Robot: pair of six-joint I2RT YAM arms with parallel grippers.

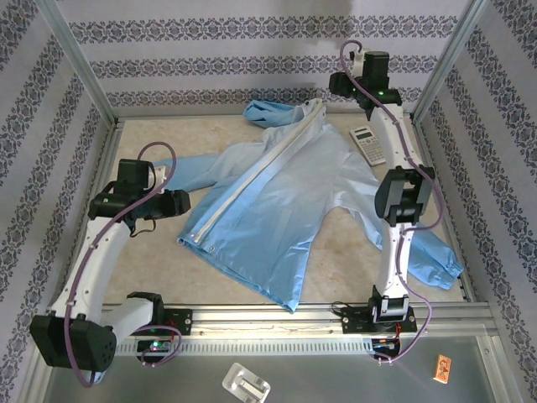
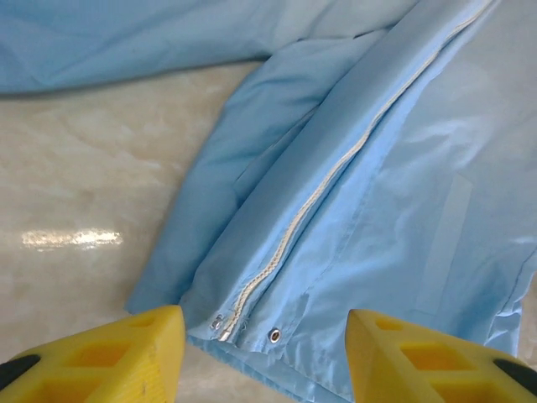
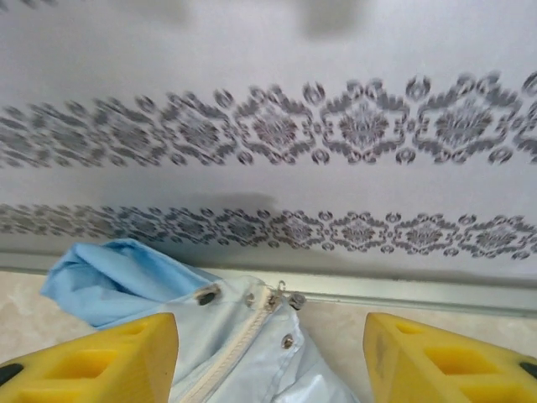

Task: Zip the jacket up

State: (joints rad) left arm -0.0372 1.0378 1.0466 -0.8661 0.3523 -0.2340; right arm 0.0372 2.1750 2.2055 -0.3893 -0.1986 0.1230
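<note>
Jacket [image 1: 285,201] lying flat across the middle of the surface [image 1: 147,260], light blue, hood [image 1: 270,111] bunched up by the far wall, hem toward my bases. White zipper [image 1: 267,172] cuts a slanted line from the collar down to the hem's left corner, and the two front edges lie together along it.

One sleeve [image 1: 180,164] stretches left, toward my left arm. The other runs to the near right corner, elastic cuff [image 1: 445,269] lying past my right arm. A calculator [image 1: 367,144] sits just beside the jacket's shoulder on the right, apart from the fabric.

Down at the hem now: my left claw [image 2: 264,326] hangs over the bottom end of the zipper. Yellow fingers [image 2: 134,348] stand wide apart, nothing pinched between them. Under the gap I see the hem's corner, the zipper tape ending there, and a small metal snap [image 2: 274,335] beside it. Bare surface lies to the left of the cloth.

Up at the other end, my right claw [image 3: 270,332] is over the collar, looking at the patterned wall [image 3: 277,134]. It is spread wide too, gripping nothing. Between its fingers lie the top of the zipper, a small metal pull [image 3: 285,295] right at the collar, snaps on either side, and the hood folded off to the left.
</note>
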